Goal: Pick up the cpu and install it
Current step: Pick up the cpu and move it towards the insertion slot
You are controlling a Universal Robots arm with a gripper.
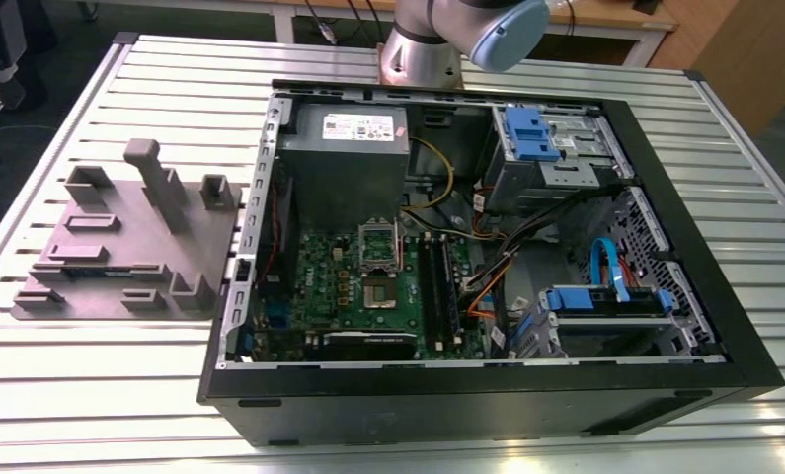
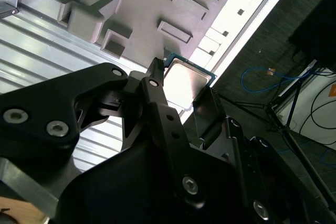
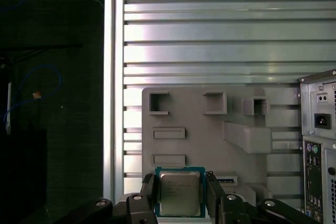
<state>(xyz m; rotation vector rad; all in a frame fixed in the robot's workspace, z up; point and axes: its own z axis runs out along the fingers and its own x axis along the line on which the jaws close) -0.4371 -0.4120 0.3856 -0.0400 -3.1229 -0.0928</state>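
Gripper fingers closed on the cpu, pinching two opposite edges, silver top showing in both wrist views; held above grey fixture plate; beneath, slatted metal table; alongside, open computer case.

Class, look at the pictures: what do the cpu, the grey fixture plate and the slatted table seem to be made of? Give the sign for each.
The cpu: satin silver metal lid that catches the light, on a green board edge. The fixture plate: matte grey, probably plastic, perhaps printed; no glare. The table: ribbed bare metal, likely aluminium, with bright streaks.
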